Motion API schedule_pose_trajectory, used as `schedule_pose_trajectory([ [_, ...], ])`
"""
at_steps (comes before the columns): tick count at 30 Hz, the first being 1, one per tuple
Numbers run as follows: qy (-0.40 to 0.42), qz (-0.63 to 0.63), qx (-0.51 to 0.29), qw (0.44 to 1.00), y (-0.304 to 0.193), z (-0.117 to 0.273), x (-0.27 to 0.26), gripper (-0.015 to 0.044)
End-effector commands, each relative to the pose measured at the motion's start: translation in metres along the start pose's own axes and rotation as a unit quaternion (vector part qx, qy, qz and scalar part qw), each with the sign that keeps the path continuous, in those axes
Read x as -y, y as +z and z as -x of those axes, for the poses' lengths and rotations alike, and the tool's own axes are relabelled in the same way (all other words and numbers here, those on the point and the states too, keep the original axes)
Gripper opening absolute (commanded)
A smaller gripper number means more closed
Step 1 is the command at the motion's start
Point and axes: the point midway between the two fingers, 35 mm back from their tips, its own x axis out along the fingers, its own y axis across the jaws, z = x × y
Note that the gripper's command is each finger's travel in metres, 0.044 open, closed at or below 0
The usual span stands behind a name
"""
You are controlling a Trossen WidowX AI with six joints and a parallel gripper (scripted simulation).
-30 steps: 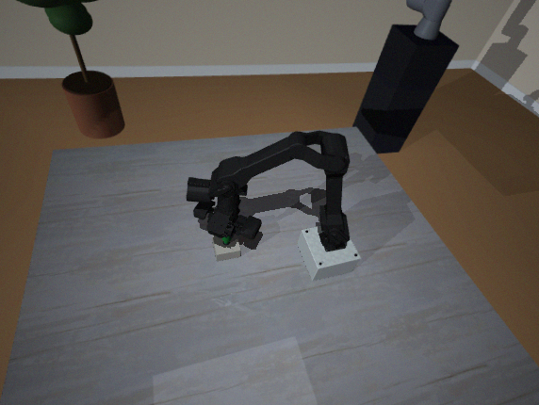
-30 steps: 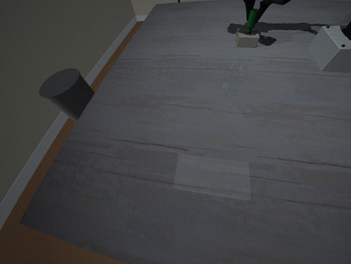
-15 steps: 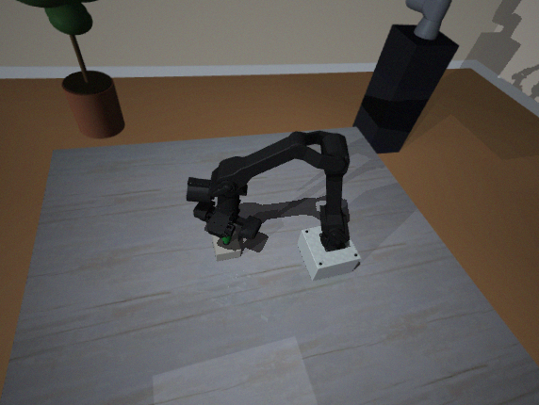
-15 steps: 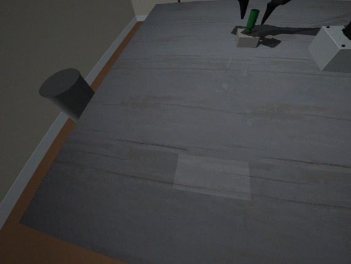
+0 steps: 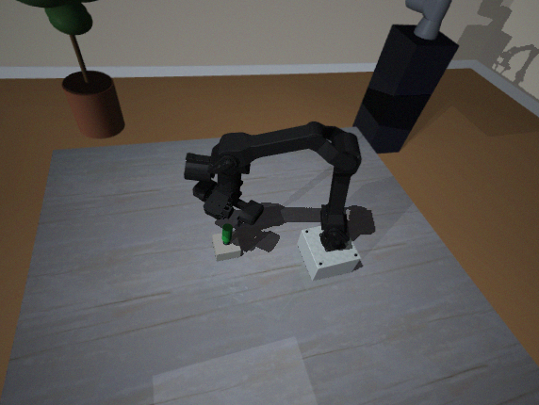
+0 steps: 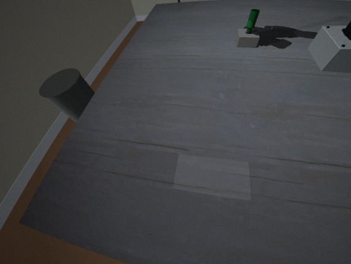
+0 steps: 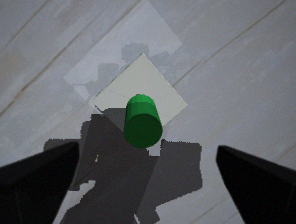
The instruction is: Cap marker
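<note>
So the green cap (image 7: 143,121) is sitting on top of the marker, which stands in the little white block (image 7: 165,95) on the table (image 5: 141,292), and the claw (image 7: 148,180) hangs above it with its fingers spread wide, nothing between them. In the wrist view the cap is dead centre, with the fingers off at roughly 8 and 4 o'clock, well apart from it. From the top view the block is at about 9 o'clock from the arm's base (image 5: 328,260). The marker itself is basically hidden under the cap, only a dark bit shows at the bottom in the side view. Handling-wise I'd guess this is a light, stiff plastic thing, smooth and round, so kind of slippery. If it needed regripping, I'd pinch the cap mid-height across its sides, never at the top edge. It looks a touch tilted in the side view, though that could be camera angle. Whether it's fully clicked I can't tell.
</note>
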Motion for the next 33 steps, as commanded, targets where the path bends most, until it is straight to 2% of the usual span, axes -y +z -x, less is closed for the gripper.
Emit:
schedule_pose_trajectory([
  [1, 0.005, -0.120, -0.002, 0.993, -0.002, -0.004, -0.001, 0.0309],
  [7, 0.005, -0.380, -0.003, 0.925, -0.004, -0.010, -0.001, 0.0151],
  [13, 0.005, -0.387, -0.003, 0.922, -0.004, -0.010, -0.001, 0.0000],
  [33, 0.005, -0.387, -0.003, 0.922, -0.004, -0.026, -0.001, 0.0000],
])
